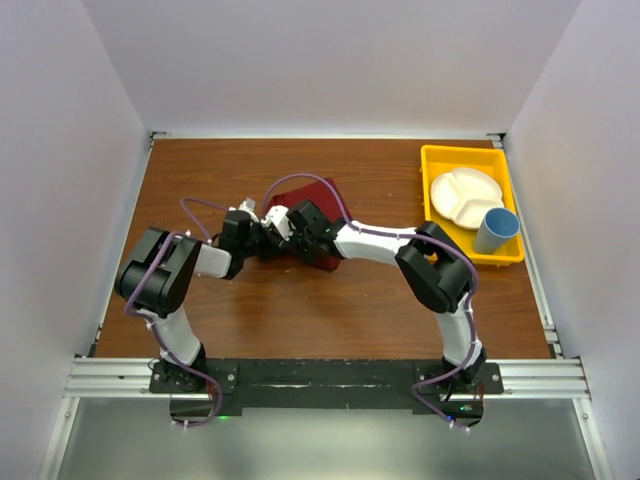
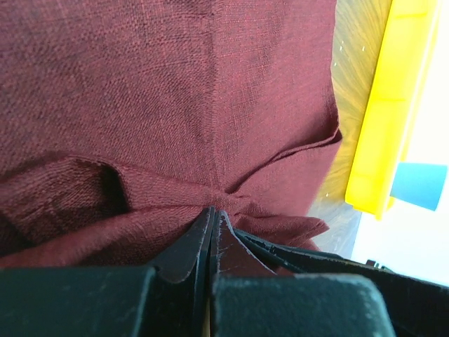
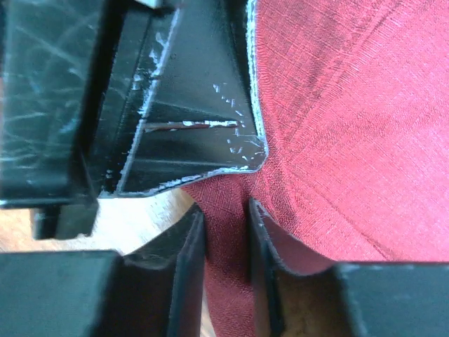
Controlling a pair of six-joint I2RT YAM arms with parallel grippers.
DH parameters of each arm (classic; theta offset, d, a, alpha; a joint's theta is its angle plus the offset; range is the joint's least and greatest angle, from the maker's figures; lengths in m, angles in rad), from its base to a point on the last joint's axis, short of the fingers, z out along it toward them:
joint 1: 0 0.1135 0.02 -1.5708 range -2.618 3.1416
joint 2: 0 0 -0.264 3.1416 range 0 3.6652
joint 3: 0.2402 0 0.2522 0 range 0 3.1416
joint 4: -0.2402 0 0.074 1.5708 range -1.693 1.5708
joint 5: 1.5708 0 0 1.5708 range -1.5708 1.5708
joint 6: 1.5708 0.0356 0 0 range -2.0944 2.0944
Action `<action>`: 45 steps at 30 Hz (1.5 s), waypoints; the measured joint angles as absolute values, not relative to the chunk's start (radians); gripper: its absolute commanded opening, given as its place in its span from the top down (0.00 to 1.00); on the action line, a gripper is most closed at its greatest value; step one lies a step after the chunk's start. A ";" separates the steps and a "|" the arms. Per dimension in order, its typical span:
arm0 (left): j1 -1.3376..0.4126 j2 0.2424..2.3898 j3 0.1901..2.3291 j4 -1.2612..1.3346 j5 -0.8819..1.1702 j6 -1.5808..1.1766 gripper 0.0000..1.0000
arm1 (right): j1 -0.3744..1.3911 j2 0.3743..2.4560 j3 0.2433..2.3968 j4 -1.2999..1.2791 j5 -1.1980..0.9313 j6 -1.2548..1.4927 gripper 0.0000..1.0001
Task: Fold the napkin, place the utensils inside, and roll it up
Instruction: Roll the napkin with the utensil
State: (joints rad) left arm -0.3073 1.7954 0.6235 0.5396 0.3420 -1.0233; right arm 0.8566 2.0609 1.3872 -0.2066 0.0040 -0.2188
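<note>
The dark red napkin (image 1: 306, 196) lies bunched on the wooden table just left of centre. Both grippers meet at its near left edge. My left gripper (image 1: 266, 240) is shut on a pinch of the cloth; in the left wrist view its tips (image 2: 212, 210) press together with the napkin (image 2: 175, 91) puckering around them. My right gripper (image 1: 279, 231) comes in from the right. In the right wrist view its jaws (image 3: 226, 210) stand narrow with a strip of napkin (image 3: 351, 126) filling the gap. The left gripper's finger (image 3: 189, 119) sits just above. The utensils are out of view.
A yellow tray (image 1: 440, 160) at the back right holds a white divided plate (image 1: 465, 197) and a blue cup (image 1: 497, 230). The tray (image 2: 393, 105) and cup (image 2: 421, 184) also show in the left wrist view. White walls enclose the table on three sides.
</note>
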 measured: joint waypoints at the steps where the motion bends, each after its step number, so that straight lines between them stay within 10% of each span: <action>1: -0.304 1.789 0.619 0.538 0.342 -1.020 1.00 | 0.855 2.065 1.394 -0.210 -0.004 -0.214 0.87; 5: -0.289 1.694 0.583 0.471 0.309 -0.979 0.95 | 0.838 2.074 1.400 -0.187 -0.109 -0.160 1.00; 12: -0.283 1.309 0.578 0.108 0.154 -0.807 0.29 | 0.708 2.117 1.359 -0.050 -0.507 0.003 1.00; 15: -0.283 1.200 0.616 -0.020 0.100 -0.798 0.18 | 0.645 2.167 1.356 0.022 -0.699 0.094 1.00; 26: -0.285 1.293 0.539 -0.141 0.143 -1.090 0.16 | 0.608 2.275 1.294 0.184 -1.101 0.402 1.00; 45: -0.440 1.548 0.780 -0.419 0.080 -1.660 0.34 | 0.613 2.267 1.303 0.125 -1.080 0.430 1.00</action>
